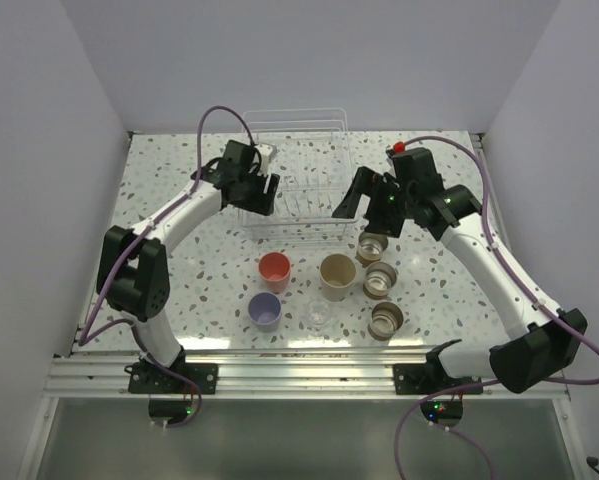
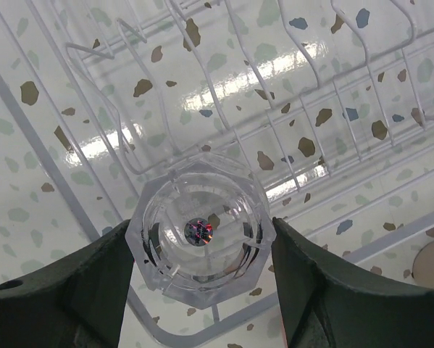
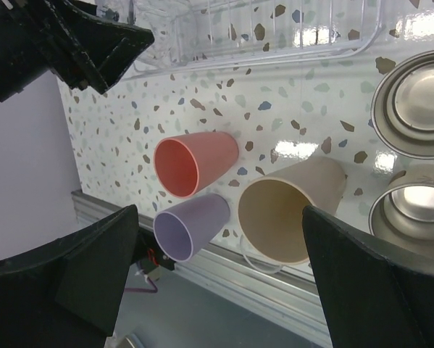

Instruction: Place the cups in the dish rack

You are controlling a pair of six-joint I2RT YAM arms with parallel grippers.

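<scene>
My left gripper (image 1: 257, 187) hangs over the left end of the white wire dish rack (image 1: 301, 131), shut on a clear glass cup (image 2: 201, 230). The cup's base faces the wrist camera, with rack wires (image 2: 235, 87) below it. My right gripper (image 1: 359, 203) hovers open and holds nothing, at the rack's front right corner. On the table in front of the rack stand a coral-red cup (image 1: 274, 268), a lavender cup (image 1: 265, 310), a larger beige cup (image 1: 337, 274), a second clear glass cup (image 1: 318, 315) and three silver metal cups (image 1: 372, 246) (image 1: 380, 282) (image 1: 386, 320).
In the right wrist view the coral-red cup (image 3: 195, 163), lavender cup (image 3: 191, 226) and beige cup (image 3: 289, 210) stand close together near the table's metal front rail (image 3: 274, 290). White walls close in the table on the left, back and right.
</scene>
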